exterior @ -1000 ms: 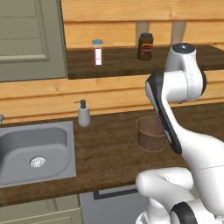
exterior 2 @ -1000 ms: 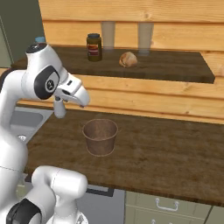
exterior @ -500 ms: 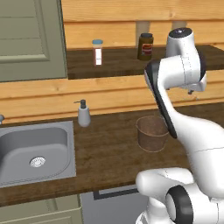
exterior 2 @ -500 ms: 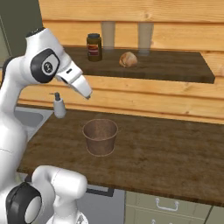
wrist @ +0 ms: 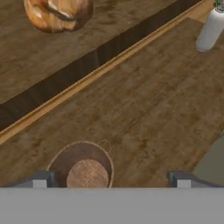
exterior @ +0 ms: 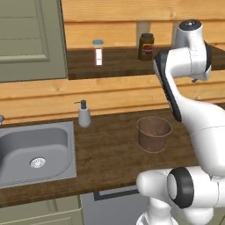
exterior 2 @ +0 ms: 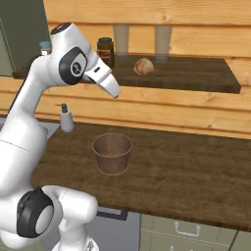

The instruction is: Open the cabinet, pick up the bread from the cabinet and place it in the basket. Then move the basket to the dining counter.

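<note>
The cabinet stands open, its dark shelf board [exterior: 118, 66] [exterior 2: 196, 76] set against a pine wall. The bread [exterior 2: 143, 66] [wrist: 57, 13], a small tan lump, lies on that shelf. On the worktop below stands the round brown basket [exterior: 154, 133] [exterior 2: 112, 153] [wrist: 82, 168], with nothing in it. My gripper [exterior 2: 114, 93] [wrist: 110, 181] hangs open in the air above the basket, in front of the shelf edge and left of the bread, holding nothing. The dining counter is out of view.
On the shelf stand a dark jar [exterior: 146, 46] [exterior 2: 105, 50] and a small white bottle [exterior: 98, 52]. A soap dispenser [exterior: 84, 115] [exterior 2: 65, 119] stands beside the steel sink [exterior: 35, 149]. A grey-green door [exterior: 26, 39] is at the left, and drawers [exterior 2: 181, 228] sit under the worktop.
The arm has risen and the hand has swung up and forward, from beside the arm to just below the shelf edge. The jaws stayed wide apart.
</note>
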Tool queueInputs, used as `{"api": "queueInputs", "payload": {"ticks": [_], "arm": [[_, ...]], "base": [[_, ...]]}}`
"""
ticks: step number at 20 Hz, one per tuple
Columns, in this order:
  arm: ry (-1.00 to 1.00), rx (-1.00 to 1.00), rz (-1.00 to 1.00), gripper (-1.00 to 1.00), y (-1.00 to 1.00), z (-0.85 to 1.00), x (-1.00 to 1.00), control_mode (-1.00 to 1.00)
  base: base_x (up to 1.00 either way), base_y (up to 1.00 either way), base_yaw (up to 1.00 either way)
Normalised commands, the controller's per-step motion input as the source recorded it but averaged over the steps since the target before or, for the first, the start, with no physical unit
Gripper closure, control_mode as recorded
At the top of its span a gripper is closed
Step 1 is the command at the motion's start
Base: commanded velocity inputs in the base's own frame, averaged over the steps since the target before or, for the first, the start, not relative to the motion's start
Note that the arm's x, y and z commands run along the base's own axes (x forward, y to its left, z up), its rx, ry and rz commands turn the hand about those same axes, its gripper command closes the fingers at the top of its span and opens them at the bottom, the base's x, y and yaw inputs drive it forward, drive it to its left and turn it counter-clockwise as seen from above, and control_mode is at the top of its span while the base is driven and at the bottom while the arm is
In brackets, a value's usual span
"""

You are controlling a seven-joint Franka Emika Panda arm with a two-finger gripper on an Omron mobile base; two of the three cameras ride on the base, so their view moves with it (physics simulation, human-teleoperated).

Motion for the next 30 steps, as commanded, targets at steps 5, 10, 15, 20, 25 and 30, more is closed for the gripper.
{"api": "queueInputs", "payload": {"ticks": [5,10,15,20,25,30], "arm": [[-0.44,-0.19,0.06,-1.00,0.00,0.03,-0.05,-1.00],[-0.22,-0.15,0.01,-1.00,-0.11,0.03,0.16,-1.00],[0.01,-0.01,0.00,-1.00,-0.28,0.30,0.58,-1.00],[0.05,0.00,0.00,-1.00,-0.25,0.45,0.69,-1.00],[0.09,0.00,0.00,-1.00,-0.12,0.25,0.88,-1.00],[0.09,0.00,0.01,-1.00,-0.06,0.00,0.56,-1.00]], "base": [[0.00,0.00,0.00],[0.00,0.00,0.00],[0.00,0.00,0.00],[0.00,0.00,0.00],[0.00,0.00,0.00],[0.00,0.00,0.00]]}}
